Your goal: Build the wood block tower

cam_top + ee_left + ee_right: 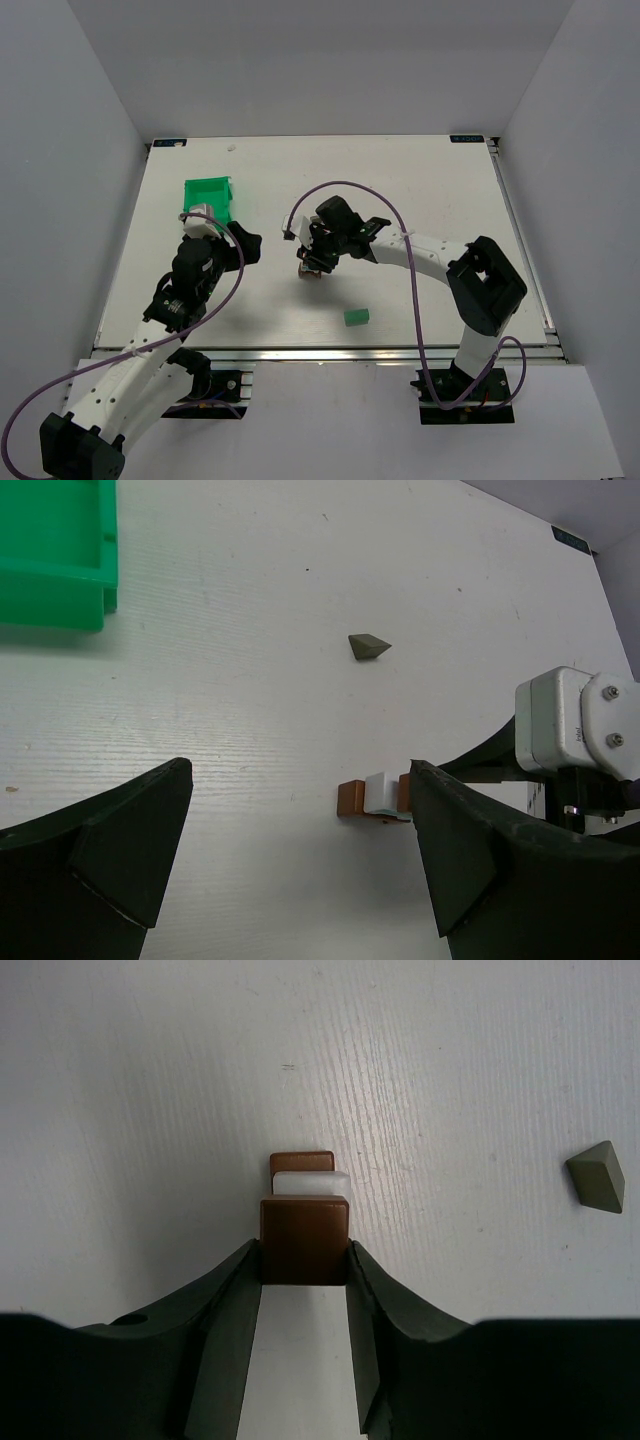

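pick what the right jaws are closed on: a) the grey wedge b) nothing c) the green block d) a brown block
d: in the right wrist view the right jaws press on both sides of a brown block, while the green block and the grey wedge lie apart from them, untouched.

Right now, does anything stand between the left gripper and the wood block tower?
Nothing visible: only bare table lies between the open left gripper and the wood block tower. The right gripper grips the tower's brown block; the olive wedge lies off to one side.
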You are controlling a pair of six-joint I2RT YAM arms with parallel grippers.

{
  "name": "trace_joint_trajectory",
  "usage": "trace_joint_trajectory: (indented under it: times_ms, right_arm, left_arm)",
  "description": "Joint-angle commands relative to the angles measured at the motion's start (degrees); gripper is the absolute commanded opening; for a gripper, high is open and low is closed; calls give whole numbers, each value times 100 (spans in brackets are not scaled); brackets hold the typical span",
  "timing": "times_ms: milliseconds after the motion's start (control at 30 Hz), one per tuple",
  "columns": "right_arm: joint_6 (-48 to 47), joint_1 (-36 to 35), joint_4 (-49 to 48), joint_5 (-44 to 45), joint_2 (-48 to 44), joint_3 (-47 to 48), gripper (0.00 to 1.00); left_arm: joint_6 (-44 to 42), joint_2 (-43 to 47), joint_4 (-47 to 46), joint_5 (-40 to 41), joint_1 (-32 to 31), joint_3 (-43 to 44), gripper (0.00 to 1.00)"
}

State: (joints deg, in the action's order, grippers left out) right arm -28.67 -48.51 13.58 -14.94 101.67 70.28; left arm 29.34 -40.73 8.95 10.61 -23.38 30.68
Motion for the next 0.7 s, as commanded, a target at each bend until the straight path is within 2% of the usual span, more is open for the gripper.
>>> trace_joint_trajectory:
  times_ms: [0,433,667]
  right_arm:
    - [45,-27,-23,-44,-33,-76,44]
    - [54,-9,-163,-26,2,-155,45]
    - [54,-9,-242,-79,-42,-181,51]
  left_arm:
    - [-60,21,-69,-68,26,-35,98]
    - [-78,-58,-60,-68,17,26,98]
    - [-104,-84,-69,-86,17,35,98]
